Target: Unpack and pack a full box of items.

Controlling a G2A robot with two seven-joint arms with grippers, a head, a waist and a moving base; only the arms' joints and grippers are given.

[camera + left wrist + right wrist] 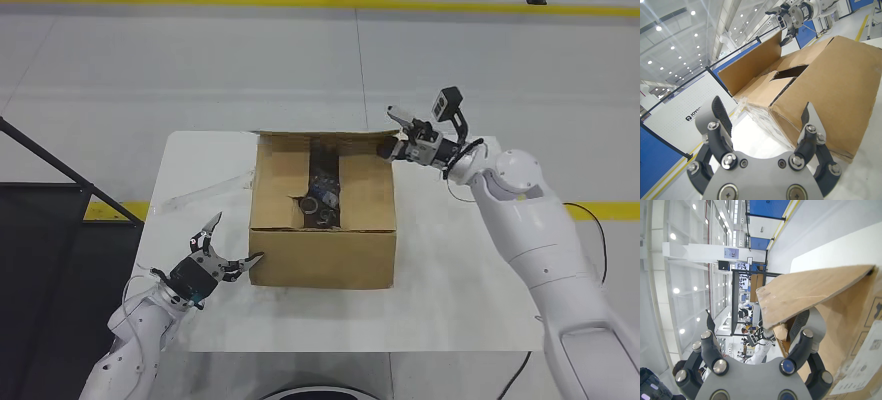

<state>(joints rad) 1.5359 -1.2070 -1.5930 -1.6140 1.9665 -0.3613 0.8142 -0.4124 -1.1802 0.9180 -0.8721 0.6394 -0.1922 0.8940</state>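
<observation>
Two arms work one cardboard box [322,255], which sits mid-desk [440,300] with its long axis running left to right. Top view: dark items [322,200] show through the gap between the partly folded inner flaps [285,185]. The far flap [325,137] stands up along the far edge. The left arm [150,310] sits at the near left corner, left jaws spread wide and empty, one fingertip [256,259] touching or just beside that corner; cannot tell which. The right arm [520,210] reaches in from the far right, right jaws at the right end of the far flap. Left wrist view: left jaws wide apart and holding nothing, box [829,94] just ahead, far flap [753,64] upright beyond it, the other arm at the flap's upper corner. Right wrist view: right jaws open, not closed on anything. The corner of the far flap [806,294] lies between them, with one finger [799,323] on the box side of the board and the other well apart from it. Judgement: the flap runs left to right away from the right jaws, and the right arm is far nearer to it. Opening the box looks to turn on closing on that corner or pushing it outward.
</observation>
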